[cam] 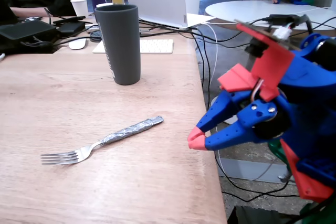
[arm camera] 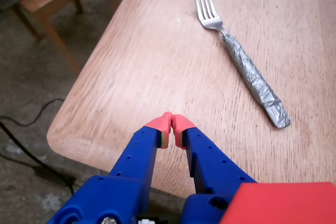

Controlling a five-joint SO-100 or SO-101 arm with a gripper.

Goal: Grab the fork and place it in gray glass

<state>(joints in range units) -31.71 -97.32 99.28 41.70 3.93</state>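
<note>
Foil-wrapped fork lies flat and untouched at lower centre of the fixed view.
Its tines point left, handle angled up-right toward the claw, which hangs clenched and empty with its tips just inside the tabletop edge, likely before its approach. The glass stands upright at upper centre, mouth clear to receive it.
</note>
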